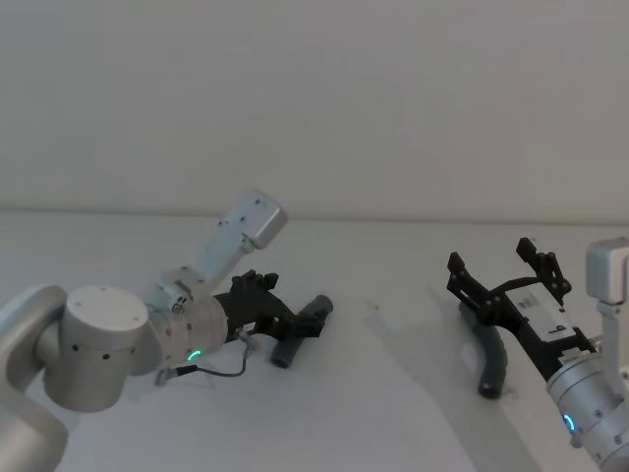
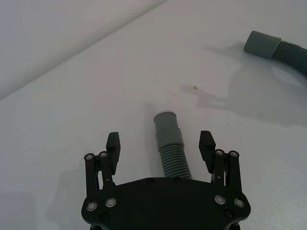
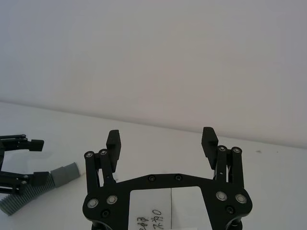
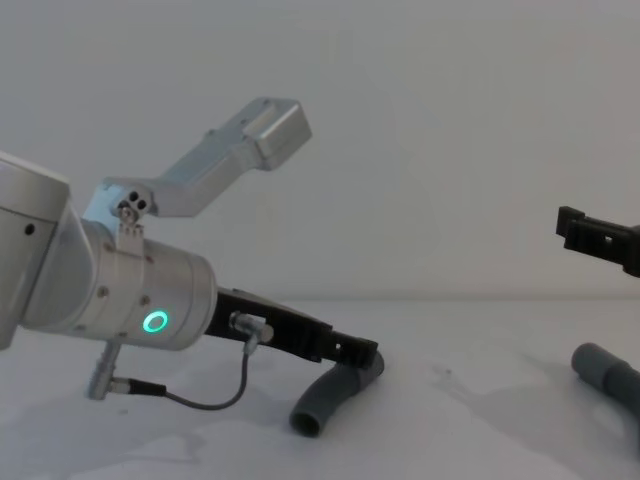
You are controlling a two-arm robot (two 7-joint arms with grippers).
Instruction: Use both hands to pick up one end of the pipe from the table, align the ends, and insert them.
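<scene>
One dark grey pipe piece (image 1: 285,352) (image 2: 168,139) (image 4: 326,398) lies on the white table (image 1: 393,403) at the left, its smooth cuff end pointing away from the wrist. My left gripper (image 1: 309,319) (image 2: 160,140) (image 4: 357,353) is open and low over it, a finger on each side, not touching. The other pipe piece (image 1: 491,366) (image 2: 280,48) (image 4: 608,374) lies at the right. Raised above it is my right gripper (image 1: 501,267) (image 3: 161,138) (image 4: 598,236), open with nothing between its fingers. The right wrist view also shows the left piece (image 3: 45,184).
A plain pale wall stands behind the table. Bare white tabletop (image 1: 393,334) stretches between the two pipe pieces. A thin cable (image 4: 205,400) loops down from the left wrist toward the table.
</scene>
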